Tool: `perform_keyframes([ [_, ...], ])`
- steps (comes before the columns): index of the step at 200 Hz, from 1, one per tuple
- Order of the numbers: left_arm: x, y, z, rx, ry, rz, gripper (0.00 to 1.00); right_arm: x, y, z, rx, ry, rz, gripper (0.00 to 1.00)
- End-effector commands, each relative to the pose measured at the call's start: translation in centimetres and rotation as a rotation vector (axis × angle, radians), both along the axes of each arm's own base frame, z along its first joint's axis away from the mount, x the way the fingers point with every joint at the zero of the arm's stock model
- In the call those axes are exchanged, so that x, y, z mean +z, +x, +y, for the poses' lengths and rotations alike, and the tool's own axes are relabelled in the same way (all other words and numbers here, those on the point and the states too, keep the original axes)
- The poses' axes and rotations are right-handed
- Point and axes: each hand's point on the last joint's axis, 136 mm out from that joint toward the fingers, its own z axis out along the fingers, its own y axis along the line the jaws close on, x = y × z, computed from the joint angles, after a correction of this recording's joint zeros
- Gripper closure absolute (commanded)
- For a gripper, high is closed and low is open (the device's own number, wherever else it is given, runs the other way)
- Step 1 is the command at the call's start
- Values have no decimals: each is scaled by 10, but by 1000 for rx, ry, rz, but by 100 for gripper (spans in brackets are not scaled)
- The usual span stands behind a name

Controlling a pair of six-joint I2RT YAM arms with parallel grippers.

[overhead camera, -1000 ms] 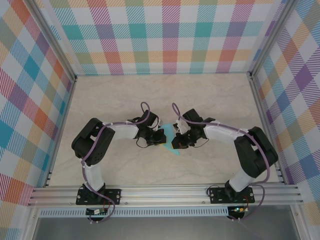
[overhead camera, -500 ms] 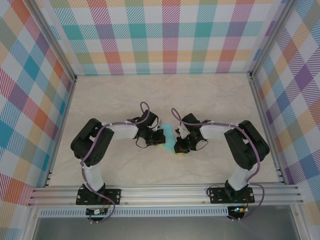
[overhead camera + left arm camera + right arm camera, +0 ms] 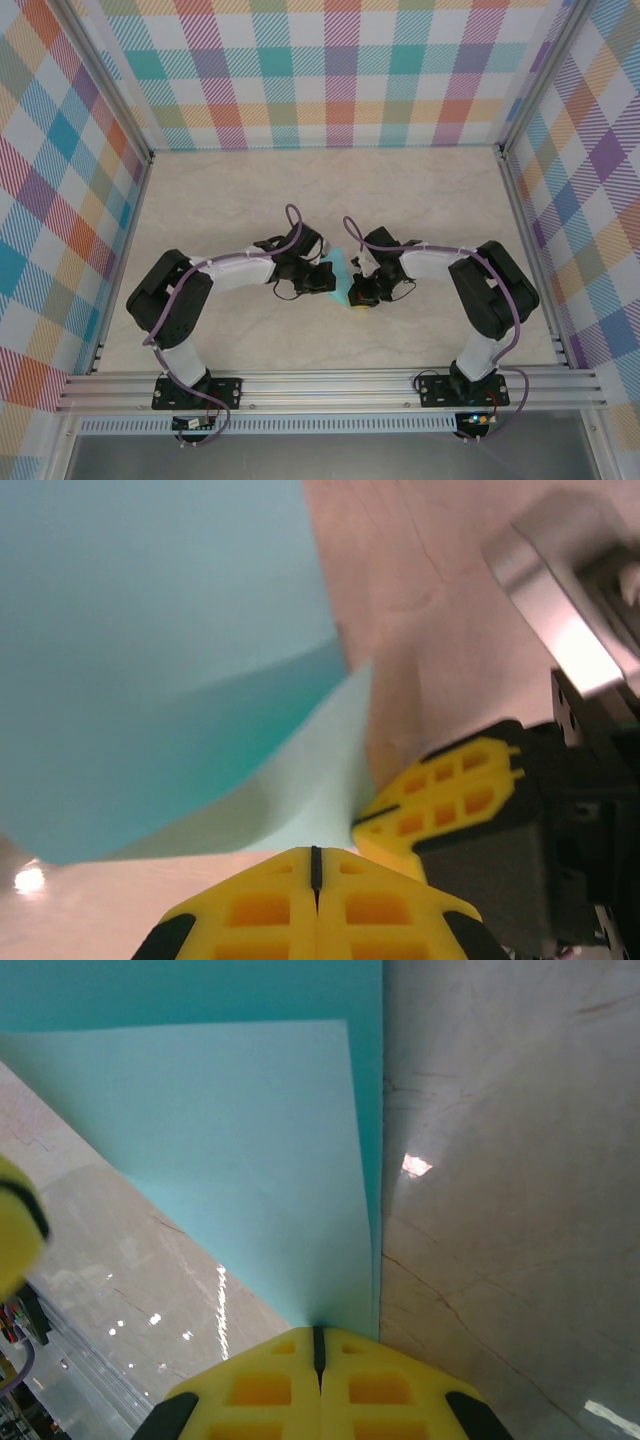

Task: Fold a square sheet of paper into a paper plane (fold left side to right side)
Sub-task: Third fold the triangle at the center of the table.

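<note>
your left gripper (image 3: 315, 865) and right gripper (image 3: 320, 1340) are both closed tight, holding nothing; press flat on the paper (image 3: 220, 1140), slide slowly along the fold.

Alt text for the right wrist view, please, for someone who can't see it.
The yellow right pincer, shut, meets the near corner of the folded turquoise paper, a paler layer lying over a darker one. Marbled table shows to the right.

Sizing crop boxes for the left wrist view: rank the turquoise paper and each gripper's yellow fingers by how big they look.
1. turquoise paper
2. fingers of the left gripper, nearest the camera
3. fingers of the right gripper
</note>
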Motion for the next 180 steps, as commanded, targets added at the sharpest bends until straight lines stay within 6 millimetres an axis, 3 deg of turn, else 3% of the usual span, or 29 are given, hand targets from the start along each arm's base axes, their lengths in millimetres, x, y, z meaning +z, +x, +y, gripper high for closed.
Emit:
perform_keyframes([
  [1, -6, -13, -14, -30, -14, 28, 100, -28, -15, -27, -22, -151, 66, 100],
  [36, -19, -14, -25, -47, -1, 42, 100, -27, -16, -27, -20, -151, 68, 100],
  [106, -30, -10, -24, -37, 25, 35, 100, -29, -17, -29, -14, -163, 73, 100],
  [129, -25, -10, -26, -39, 7, 35, 100, -29, -17, -29, -13, -164, 74, 100],
  [180, 6, -12, -23, -39, -25, -12, 100, -30, -17, -30, -14, -173, 75, 100],
])
